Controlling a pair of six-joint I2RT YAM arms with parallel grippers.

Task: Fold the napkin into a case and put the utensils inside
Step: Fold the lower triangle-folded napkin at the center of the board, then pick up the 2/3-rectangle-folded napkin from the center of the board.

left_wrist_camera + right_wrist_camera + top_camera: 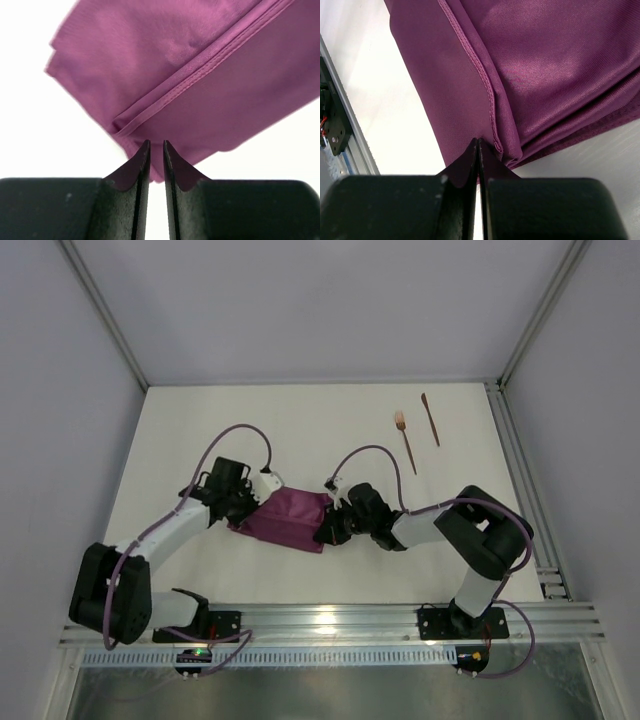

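Napkin: magenta-purple napkin (287, 517) lies folded in layers as a slanted oblong on the near-middle of the white table (300, 430), between the two grippers; a stitched hem runs diagonally across its top layer.
Left gripper: left gripper (155, 145) sits at the napkin's left end, jaws a narrow slit apart over a cloth corner; I cannot tell whether any cloth is pinched.
Right gripper: right gripper (478, 141) sits at the napkin's right end, fingers pressed together with their tips on the cloth's edge beside the hem; a pinch on the cloth cannot be confirmed.
Fork: copper-coloured fork (405, 443) lies flat on the far-right part of the table, tines toward the far wall, well apart from the napkin.
Knife: matching knife (430, 420) lies just right of the fork, roughly parallel, not touching it.
In the way: the right arm's purple cable (375, 452) loops above the table between the napkin and the fork; the right arm's forearm and elbow lie below the utensils.
Near edge: aluminium rail (330, 620) carries both arm bases, just beyond the napkin's near side.
Right edge: slotted side rail (520, 480) runs close to the right arm's elbow.
Enclosure: grey walls (320, 310) close the left, far and right sides.
Open room: bare tabletop stretches from the napkin to the far wall and leftward of the fork.
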